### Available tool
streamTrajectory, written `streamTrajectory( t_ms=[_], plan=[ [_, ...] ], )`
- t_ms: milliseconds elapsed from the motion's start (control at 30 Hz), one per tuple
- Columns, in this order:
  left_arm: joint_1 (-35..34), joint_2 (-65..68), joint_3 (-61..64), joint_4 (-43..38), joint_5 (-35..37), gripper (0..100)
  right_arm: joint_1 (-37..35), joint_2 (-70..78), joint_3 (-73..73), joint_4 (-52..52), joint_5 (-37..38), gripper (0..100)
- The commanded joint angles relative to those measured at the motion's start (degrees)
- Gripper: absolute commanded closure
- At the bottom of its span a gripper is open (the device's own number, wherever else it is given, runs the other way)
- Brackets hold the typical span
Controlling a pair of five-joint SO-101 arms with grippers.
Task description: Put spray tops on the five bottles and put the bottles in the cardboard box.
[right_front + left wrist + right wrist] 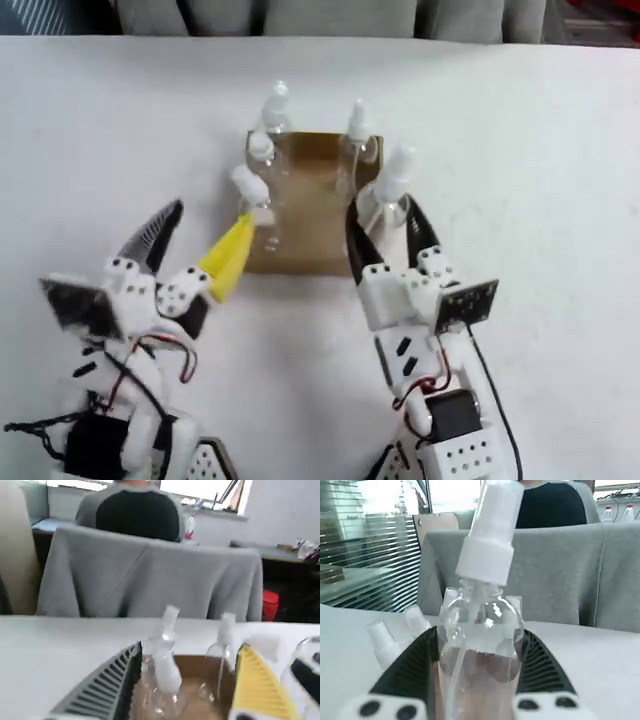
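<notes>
An open cardboard box [310,235] lies flat at the table's middle. Several clear bottles with white spray tops stand in it, among them one at the back left [274,108] and one at the back right [356,128]. My right gripper [383,212] is shut on another clear bottle [392,190] at the box's right edge; its spray top [490,535] sits tilted, and black fingers [410,670] press both sides of the bottle [482,650]. My left gripper [212,215] stands open at the box's left side, its yellow finger [232,255] close to a bottle [250,190]. The bottles [167,650] show between its fingers.
The white table [540,150] spreads wide on both sides of the box. Grey chair backs [150,575] line the far edge, with a seated person behind them. Both arm bases stand at the near edge.
</notes>
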Motion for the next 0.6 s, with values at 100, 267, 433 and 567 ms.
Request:
streamTrajectory(
  t_ms=[100, 267, 433, 567],
  plan=[
    [-6.99, -3.56, 8.26, 2.55, -0.18, 71, 0.57, -0.57, 0.53, -8.22, 0.18, 98.4],
    [-8.75, -3.56, 13.19, 2.37, -0.18, 78, 0.57, -0.4, -2.02, -10.77, 4.66, 98.5],
    [-9.27, -3.56, 17.58, 2.2, -0.53, 96, 0.31, 5.05, -7.74, -9.71, 3.69, 98.5],
    [-9.27, -3.56, 20.48, 2.2, -0.53, 95, 0.57, 15.96, -11.96, -16.13, 3.78, 98.5]
  ],
)
